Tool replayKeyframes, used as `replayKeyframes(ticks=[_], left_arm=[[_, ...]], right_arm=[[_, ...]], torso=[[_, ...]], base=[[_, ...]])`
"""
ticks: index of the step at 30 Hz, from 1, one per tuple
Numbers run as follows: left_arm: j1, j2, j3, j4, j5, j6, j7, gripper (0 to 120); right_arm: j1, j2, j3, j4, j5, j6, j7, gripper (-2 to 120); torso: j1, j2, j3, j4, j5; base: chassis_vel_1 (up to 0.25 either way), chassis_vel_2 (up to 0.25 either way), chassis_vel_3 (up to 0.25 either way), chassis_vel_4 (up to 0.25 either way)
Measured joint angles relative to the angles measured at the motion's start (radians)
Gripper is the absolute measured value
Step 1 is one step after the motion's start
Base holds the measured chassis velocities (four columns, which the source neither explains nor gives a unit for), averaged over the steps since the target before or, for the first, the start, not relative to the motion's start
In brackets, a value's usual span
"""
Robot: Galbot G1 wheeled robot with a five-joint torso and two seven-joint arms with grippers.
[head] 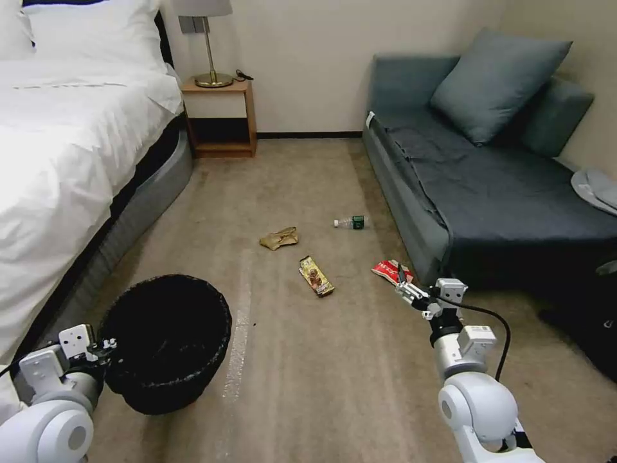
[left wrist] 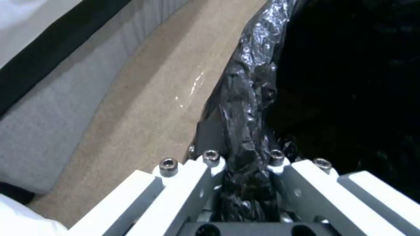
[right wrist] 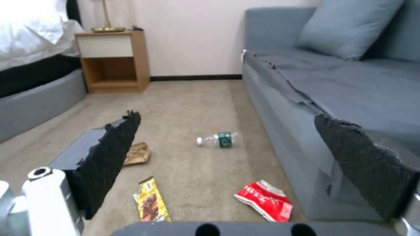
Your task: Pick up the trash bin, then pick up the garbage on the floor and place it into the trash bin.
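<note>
Four garbage (head: pixel 315 275) pieces on beige carpet (head: pixel 334 379) between bed (head: pixel 58 161) and sofa (head: pixel 488 186); left gripper (left wrist: pixel 245 170) clamped on bin (head: pixel 168 341) rim, right gripper (right wrist: pixel 227 173) spread wide.

Black trash bin (head: pixel 168 341), red wrapper (head: pixel 391 270), gold-brown wrapper (head: pixel 316 276), green-labelled bottle (head: pixel 351 222), tan bag (head: pixel 279 238).

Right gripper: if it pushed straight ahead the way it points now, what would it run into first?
Probably the far wall between the nightstand and the sofa. The right gripper hangs open well above the carpet, nothing lying between, though depth is hard to judge.
</note>
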Motion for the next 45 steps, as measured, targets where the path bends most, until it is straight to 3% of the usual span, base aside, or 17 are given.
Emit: replayKeyframes(ticks=[11, 45], left_arm=[[-0.007, -0.003, -0.003, 0.015, 0.002, 0.0, 0.0, 4], [-0.046, -0.001, -0.011, 0.049, -0.002, -0.002, 0.005, 4]], right_arm=[[0.002, 0.001, -0.011, -0.014, -0.019, 0.009, -0.008, 100], [0.053, -0.016, -0.031, -0.123, -0.049, 0.032, -0.007, 100]], torso=[[0.0, 0.0, 0.0, 0.0001, 0.0], [0.0, 0.0, 0.0, 0.0001, 0.0]], base=[[-0.014, 0.01, 0.012, -0.01], [-0.155, 0.154, 0.153, -0.161]])
